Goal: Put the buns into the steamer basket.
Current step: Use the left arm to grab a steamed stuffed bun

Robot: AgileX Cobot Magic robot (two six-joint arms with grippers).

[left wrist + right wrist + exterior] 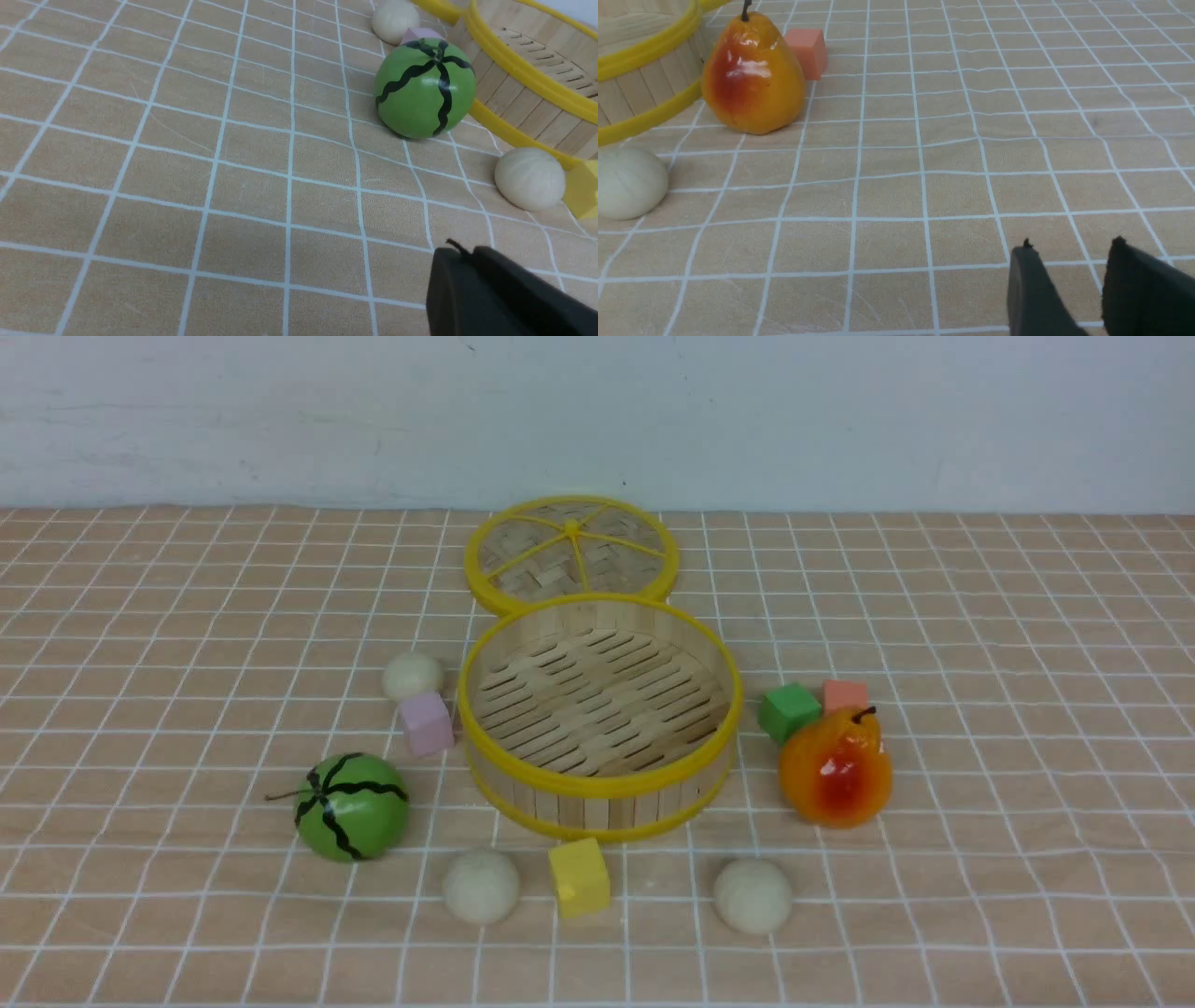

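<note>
While buns (481,886) sit outside steamer basket (597,795), L tool (467,253) closed, R tool (1071,246) ajar, both empty

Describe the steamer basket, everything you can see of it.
The steamer basket is round and shallow, seemingly bamboo: an upright wall of pale vertical strips bound by yellow rims at top and bottom, and a slatted floor. It stands upright on the checked cloth near the middle, open and empty. The lid lies flat just behind it; a pink cube sits close to its left side, contact unclear.
</note>
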